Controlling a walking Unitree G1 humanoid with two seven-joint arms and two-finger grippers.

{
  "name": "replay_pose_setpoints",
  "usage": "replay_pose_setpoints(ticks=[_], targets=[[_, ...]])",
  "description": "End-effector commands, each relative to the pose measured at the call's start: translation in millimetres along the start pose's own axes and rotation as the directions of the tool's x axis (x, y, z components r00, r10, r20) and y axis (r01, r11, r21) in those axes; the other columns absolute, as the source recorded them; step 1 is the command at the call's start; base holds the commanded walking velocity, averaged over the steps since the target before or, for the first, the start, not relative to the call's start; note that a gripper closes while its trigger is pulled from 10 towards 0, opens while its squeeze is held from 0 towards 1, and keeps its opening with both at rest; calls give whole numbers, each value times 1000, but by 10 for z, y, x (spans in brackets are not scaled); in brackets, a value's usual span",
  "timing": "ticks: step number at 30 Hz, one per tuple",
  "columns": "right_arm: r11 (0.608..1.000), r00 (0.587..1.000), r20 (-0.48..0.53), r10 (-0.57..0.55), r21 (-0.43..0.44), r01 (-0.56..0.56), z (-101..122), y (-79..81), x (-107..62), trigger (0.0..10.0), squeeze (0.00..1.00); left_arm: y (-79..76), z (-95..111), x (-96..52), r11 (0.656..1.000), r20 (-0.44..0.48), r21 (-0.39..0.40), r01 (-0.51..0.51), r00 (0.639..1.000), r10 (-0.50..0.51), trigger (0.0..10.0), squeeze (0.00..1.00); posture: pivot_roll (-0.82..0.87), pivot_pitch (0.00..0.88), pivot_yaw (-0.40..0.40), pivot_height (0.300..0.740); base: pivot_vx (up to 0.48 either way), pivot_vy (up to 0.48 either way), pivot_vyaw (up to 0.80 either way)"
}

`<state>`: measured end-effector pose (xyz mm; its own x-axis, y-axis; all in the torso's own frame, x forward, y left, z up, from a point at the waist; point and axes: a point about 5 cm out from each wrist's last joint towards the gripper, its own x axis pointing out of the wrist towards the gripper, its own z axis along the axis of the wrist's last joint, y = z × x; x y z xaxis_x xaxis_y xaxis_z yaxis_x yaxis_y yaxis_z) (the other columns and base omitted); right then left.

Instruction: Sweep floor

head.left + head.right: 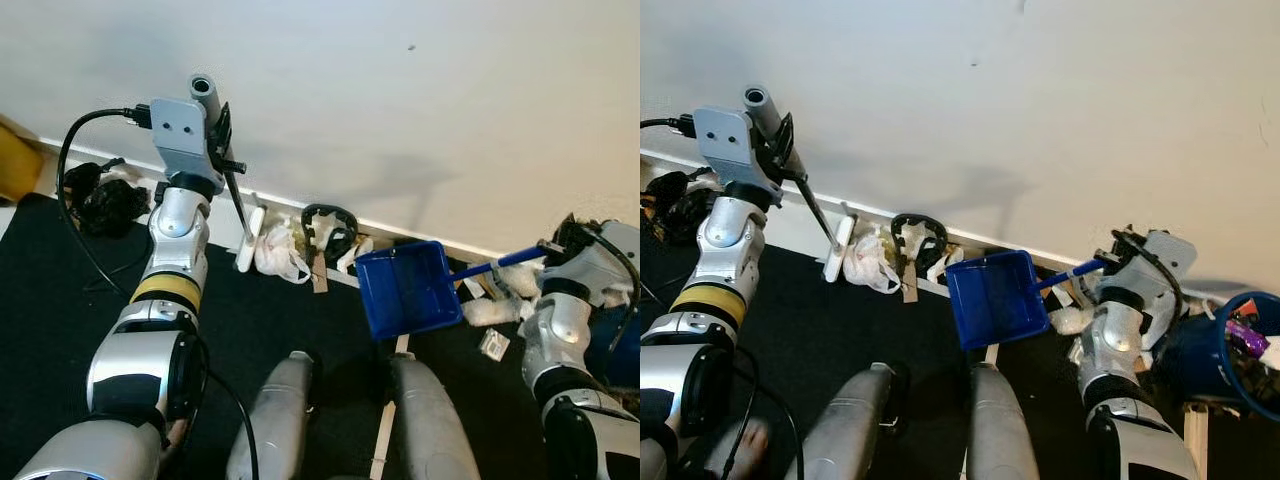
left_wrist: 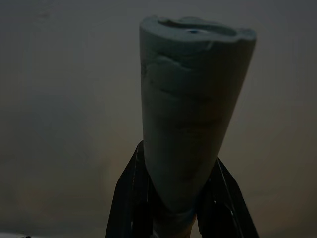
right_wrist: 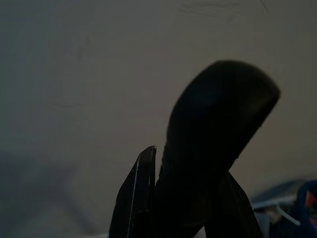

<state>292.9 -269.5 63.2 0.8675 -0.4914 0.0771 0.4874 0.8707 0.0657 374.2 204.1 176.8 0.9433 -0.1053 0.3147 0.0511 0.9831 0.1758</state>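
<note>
A: Containers first. Blue dustpan (image 1: pixel 408 290) sits on the dark floor (image 1: pixel 60 290) by the white wall (image 1: pixel 400 100), tilted, inside looks bare. Its blue handle runs to the right gripper (image 1: pixel 556 246), fingers clamped on it.

B: Other container?

A: Blue bucket (image 1: pixel 1215 355) past the right arm, near the wall; purple and dark bits in it, can't tell what exactly.

B: Broom?

A: Left gripper (image 1: pixel 222 135) is raised and pinches the grey broom handle (image 2: pixel 190 114); a thin dark shaft slants down to the white broom head (image 1: pixel 250 238) at the baseboard.

B: Litter?

A: White crumpled bags (image 1: pixel 277 250) and a black ring-shaped thing (image 1: pixel 331 228) along the baseboard, between broom head and dustpan. More white scraps (image 1: pixel 490 312) just beside the dustpan, near the right arm.
</note>
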Motion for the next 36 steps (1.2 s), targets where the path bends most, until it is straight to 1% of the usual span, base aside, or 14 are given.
replay_pose_setpoints(ticks=[1,2,3,4,5,15,16,18,19,23,28,30,32,36], targets=[[989,930,-367,-35,-149,-21,-632,-319,-461,10000,0,-74,-86,-47,999,-31,-30,13,999,-14,10000,0,98,353,-18,740,0,0,0],[982,932,-361,27,-166,-93,-589,-307,-404,10000,243,-82,-87,-38,999,-37,-32,13,999,-14,10000,0,97,341,-19,740,0,0,0],[979,934,-356,39,-175,-108,-569,-307,-377,10000,616,-85,-86,-34,999,-39,-35,10,999,-12,10000,0,97,338,-19,740,0,0,0],[979,934,-356,39,-175,-108,-569,-307,-377,10000,616,-85,-86,-34,999,-39,-35,10,999,-12,10000,0,97,338,-19,740,0,0,0],[978,936,-350,39,-178,-107,-541,-316,-342,10000,980,-87,-82,-27,999,-40,-40,7,999,-8,10000,0,95,330,-18,740,0,0,0],[964,958,-284,36,-243,-108,-344,-357,-130,10000,1000,-119,-81,16,997,-69,-67,-21,997,17,10000,0,97,278,-31,740,0,0,0],[961,963,-268,30,-257,-101,-315,-371,-107,10000,659,-124,-79,17,997,-68,-72,-24,997,19,10000,0,95,269,-34,740,0,0,0],[960,966,-258,26,-264,-97,-296,-379,-93,10000,659,-127,-78,17,997,-68,-74,-25,997,20,10000,0,95,269,-34,740,0,0,0],[964,969,-245,24,-251,-88,-273,-382,-77,10000,0,-129,-85,10,996,-69,-79,-31,997,26,10000,0,91,253,-39,740,0,0,0],[970,976,-213,48,-223,-96,-238,-345,-68,10000,0,-123,-111,-22,995,-73,-91,-51,996,45,10000,0,84,234,-45,740,0,0,0],[967,959,-232,161,-157,-200,-341,-186,-199,10000,0,-90,-141,-66,992,-81,-90,-86,994,78,10000,0,81,197,-55,740,0,0,0],[958,949,-246,196,-158,-238,-388,-156,-261,10000,35,-77,-147,-77,991,-85,-86,-100,992,93,10000,0,85,187,-58,740,0,0,0],[948,945,-250,212,-183,-261,-425,-152,-320,10000,1000,-57,-153,-95,989,-85,-88,-120,990,113,10000,0,87,173,-64,740,0,0,0],[939,941,-248,230,-199,-282,-447,-180,-371,10000,1000,-44,-155,-131,985,-79,-93,-145,987,138,10000,0,86,167,-70,740,0,0,0]])
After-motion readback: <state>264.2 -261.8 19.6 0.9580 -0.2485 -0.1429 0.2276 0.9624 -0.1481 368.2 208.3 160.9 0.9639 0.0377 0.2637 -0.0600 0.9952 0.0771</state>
